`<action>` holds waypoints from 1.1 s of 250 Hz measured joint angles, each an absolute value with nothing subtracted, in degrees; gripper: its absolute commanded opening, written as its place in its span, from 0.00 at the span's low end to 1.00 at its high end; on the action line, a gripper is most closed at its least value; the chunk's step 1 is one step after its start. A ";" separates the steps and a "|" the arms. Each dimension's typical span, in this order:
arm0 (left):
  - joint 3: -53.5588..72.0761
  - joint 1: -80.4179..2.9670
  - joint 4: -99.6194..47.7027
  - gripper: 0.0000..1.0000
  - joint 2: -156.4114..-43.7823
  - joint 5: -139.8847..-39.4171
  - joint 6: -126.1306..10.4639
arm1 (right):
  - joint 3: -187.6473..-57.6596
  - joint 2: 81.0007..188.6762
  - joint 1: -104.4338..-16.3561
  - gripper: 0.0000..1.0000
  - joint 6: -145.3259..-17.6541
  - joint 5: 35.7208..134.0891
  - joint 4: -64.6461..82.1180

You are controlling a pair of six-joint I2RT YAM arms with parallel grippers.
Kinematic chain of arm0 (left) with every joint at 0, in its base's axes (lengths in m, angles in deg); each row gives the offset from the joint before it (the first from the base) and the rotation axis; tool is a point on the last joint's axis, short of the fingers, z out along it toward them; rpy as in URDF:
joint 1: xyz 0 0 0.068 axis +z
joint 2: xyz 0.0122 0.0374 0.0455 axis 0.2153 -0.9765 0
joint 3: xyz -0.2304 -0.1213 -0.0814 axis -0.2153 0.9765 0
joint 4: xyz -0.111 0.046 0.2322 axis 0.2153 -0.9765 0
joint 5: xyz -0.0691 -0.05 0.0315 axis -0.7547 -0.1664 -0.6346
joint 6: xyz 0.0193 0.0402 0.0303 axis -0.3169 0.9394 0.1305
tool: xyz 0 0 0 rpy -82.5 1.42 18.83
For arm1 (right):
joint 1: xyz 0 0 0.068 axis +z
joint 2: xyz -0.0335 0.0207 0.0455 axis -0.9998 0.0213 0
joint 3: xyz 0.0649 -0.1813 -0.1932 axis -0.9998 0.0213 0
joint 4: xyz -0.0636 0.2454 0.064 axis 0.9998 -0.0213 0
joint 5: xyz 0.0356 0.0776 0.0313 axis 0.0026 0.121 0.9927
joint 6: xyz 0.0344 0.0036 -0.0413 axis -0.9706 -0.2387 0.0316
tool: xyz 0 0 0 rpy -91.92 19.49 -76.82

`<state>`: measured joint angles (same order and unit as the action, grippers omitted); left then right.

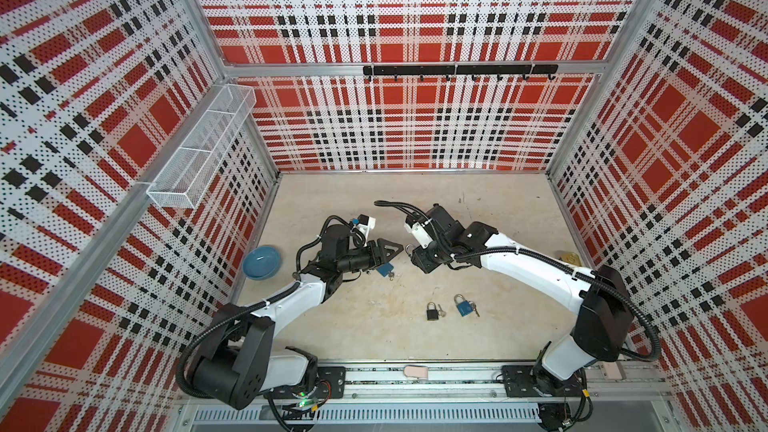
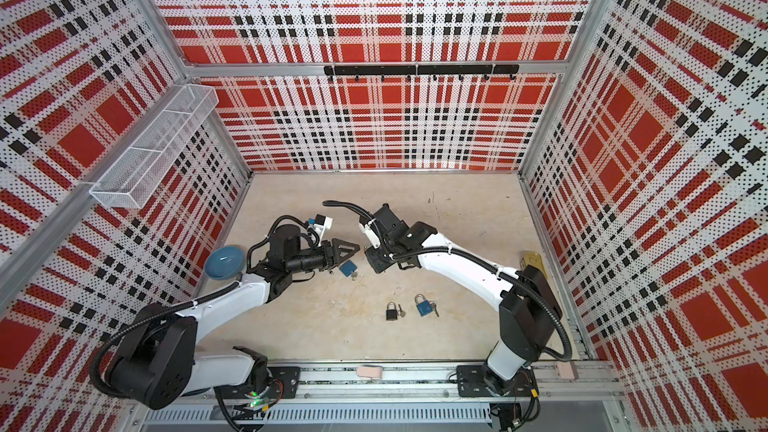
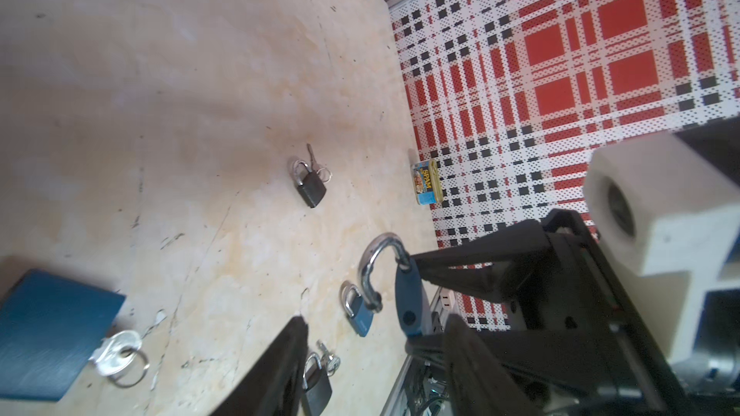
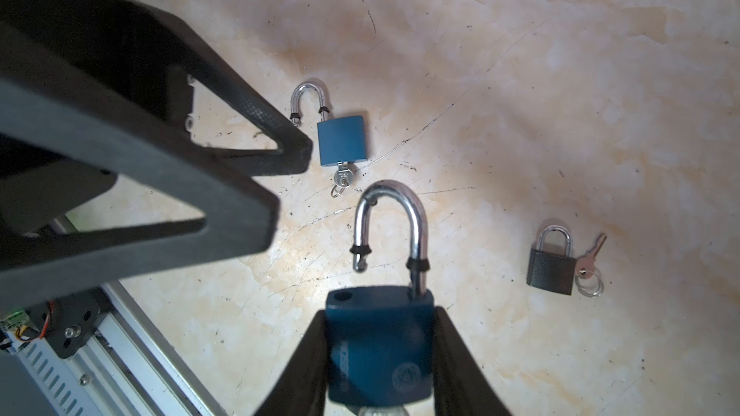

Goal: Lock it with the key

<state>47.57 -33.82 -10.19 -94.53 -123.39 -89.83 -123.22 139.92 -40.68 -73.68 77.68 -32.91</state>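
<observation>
R fingers (image 4: 456, 358) clamped on the blue padlock (image 4: 378, 354) body, up off the surface (image 1: 415, 338) near centre, shackle (image 4: 390, 214) standing open. L fingers (image 1: 398, 246) at its 9 o'clock, apart, empty. Imo: line free leg over its hole, press straight down, don't loosen R.

Blue padlock (image 4: 380, 346), shackle open
Body clamped in the right end effector (image 4: 378, 312); silver shackle (image 4: 416, 214) raised, free leg clear of its hole.

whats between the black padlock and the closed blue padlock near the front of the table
A small key, close beside the black padlock; the rest of the gap to the closed blue padlock is bare. Both top views show it.
</observation>
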 measured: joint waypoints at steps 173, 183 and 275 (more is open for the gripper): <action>46.19 -35.75 5.68 0.53 -102.90 -126.28 -96.38 | -123.00 138.10 -40.49 0.19 -73.94 78.75 -33.70; 46.15 -35.79 6.16 0.53 -103.19 -126.37 -96.54 | -122.98 138.10 -40.46 0.19 -74.03 78.86 -33.72; 46.10 -36.42 7.95 0.36 -104.72 -126.54 -98.31 | -122.98 138.08 -40.49 0.18 -74.53 78.69 -34.86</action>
<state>46.10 -36.42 7.95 -104.72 -126.54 -98.31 -122.98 138.08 -40.49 -74.53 78.69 -34.86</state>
